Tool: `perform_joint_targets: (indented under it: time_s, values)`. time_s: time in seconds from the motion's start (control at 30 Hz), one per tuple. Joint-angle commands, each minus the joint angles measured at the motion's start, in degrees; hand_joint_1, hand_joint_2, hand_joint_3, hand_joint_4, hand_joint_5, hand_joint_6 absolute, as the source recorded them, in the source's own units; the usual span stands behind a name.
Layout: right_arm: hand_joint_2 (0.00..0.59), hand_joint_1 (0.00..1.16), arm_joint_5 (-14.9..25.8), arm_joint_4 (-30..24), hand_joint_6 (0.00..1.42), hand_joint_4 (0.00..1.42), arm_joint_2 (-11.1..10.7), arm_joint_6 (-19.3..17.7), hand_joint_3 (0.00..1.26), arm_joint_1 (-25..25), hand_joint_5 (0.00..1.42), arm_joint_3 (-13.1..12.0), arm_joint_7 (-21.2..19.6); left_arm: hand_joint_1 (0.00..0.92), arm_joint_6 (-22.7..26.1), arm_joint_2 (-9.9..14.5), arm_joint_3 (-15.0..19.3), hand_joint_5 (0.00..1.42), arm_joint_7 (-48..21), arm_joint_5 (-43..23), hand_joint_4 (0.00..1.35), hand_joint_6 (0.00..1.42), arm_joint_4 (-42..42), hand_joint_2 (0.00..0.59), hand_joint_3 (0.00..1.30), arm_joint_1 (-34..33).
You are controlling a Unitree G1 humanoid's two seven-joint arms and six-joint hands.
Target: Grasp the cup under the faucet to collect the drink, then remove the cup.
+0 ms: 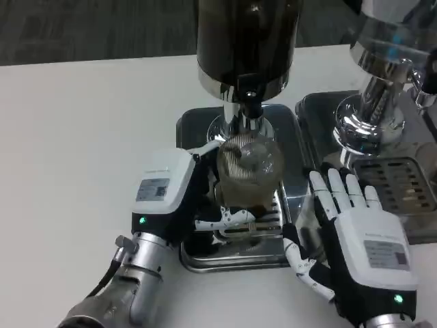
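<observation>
Head view: your left hand (179, 198) is wrapped around the clear, ribbed glass cup (247, 171), fingers curled across its near side, so the cup is held, not just touched. The cup stands upright on the dark metal drip tray (232, 256), long axis vertical, its mouth directly below the chrome faucet spout (249, 113) of the tall dark dispenser (246, 41). From your left palm the cup sits at about three o'clock, pressed right against the fingers. A darker band shows near the cup's base; whether that is drink you cannot tell.

Your right hand (355, 236) hovers flat at about four o'clock from the cup, fingers straight and spread, holding nothing, between the two trays. The left is plainly the nearer hand and the one about to release the cup.

The spout hangs close over the rim, and you are about to let go of the cup and leave it standing on the tray.

A second chrome dispenser (382, 82) stands at two o'clock. Both hands carry white labels on their backs, but the print is too small to read.
</observation>
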Motion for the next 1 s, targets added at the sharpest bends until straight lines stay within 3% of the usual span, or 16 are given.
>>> perform_joint_targets:
  time_s: [0.03,0.1,0.2,0.27,0.33,0.4,0.47,0.63,0.8,1.0]
  values:
    - [0.469,0.22,0.88,0.87,0.0,0.0,-0.18,-0.36,0.07,-0.73,0.0,-0.66,-1.16,0.346,0.29,0.69,-0.06,0.88,-1.62,-0.59,0.61,1.03,0.47,0.043,0.39,0.75]
    - [0.47,0.22,1.07,0.92,0.0,0.0,-0.22,-0.42,0.07,-0.71,0.0,-0.79,-1.15,0.276,-0.25,1.02,0.63,0.84,-2.68,-1.56,0.54,0.97,0.64,0.051,0.33,0.8]
    - [0.47,0.22,1.31,1.03,0.0,0.0,-0.32,-0.39,0.07,-0.69,0.0,-1.06,-1.4,0.089,-1.47,1.31,1.21,0.78,-3.25,-2.55,0.48,0.9,0.54,0.007,0.28,0.77]
    - [0.47,0.22,1.59,1.11,0.0,0.0,-0.33,-0.35,0.07,-0.62,0.0,-1.37,-1.55,0.011,-3.62,1.66,2.69,0.72,-4.51,-4.41,0.45,0.82,0.13,0.0,0.26,1.06]
    - [0.46,0.23,1.9,1.19,0.0,0.0,-0.62,-0.27,0.06,-0.76,0.0,-2.05,-1.59,0.0,-5.2,2.22,3.99,0.63,-5.34,-5.97,0.39,0.68,-0.69,0.0,0.24,1.5]
    - [0.455,0.23,2.59,1.09,0.0,0.0,-0.83,-0.1,0.06,-0.96,0.0,-3.06,-1.43,0.0,-6.73,3.6,4.74,0.5,-5.73,-6.82,0.25,0.5,-2.65,0.0,0.18,2.44]
    - [0.439,0.23,3.53,1.19,0.01,0.0,-1.13,-0.13,0.05,-1.21,0.0,-4.07,-1.13,0.0,-7.83,4.95,5.36,0.43,-6.22,-7.18,0.18,0.4,-4.94,0.0,0.14,3.63]
    - [0.423,0.22,4.33,2.08,0.02,0.0,-1.64,-0.55,0.04,-1.84,0.0,-4.07,-0.66,0.0,-11.26,8.61,8.73,0.3,-9.59,-10.58,0.09,0.26,-11.69,0.0,0.09,7.98]
    - [0.399,0.23,5.08,3.55,0.02,0.0,-1.51,-1.6,0.01,-2.76,0.0,-3.01,-0.87,0.0,-15.44,12.18,13.16,0.26,-15.18,-15.06,0.02,0.22,-20.32,0.002,0.06,13.56]
    - [0.397,0.23,5.57,4.1,0.03,0.0,-2.36,-2.87,0.0,-3.33,0.0,-2.91,-0.83,0.0,-21.48,14.27,17.3,0.14,-29.77,-26.14,0.0,0.15,-29.28,0.019,0.0,16.27]
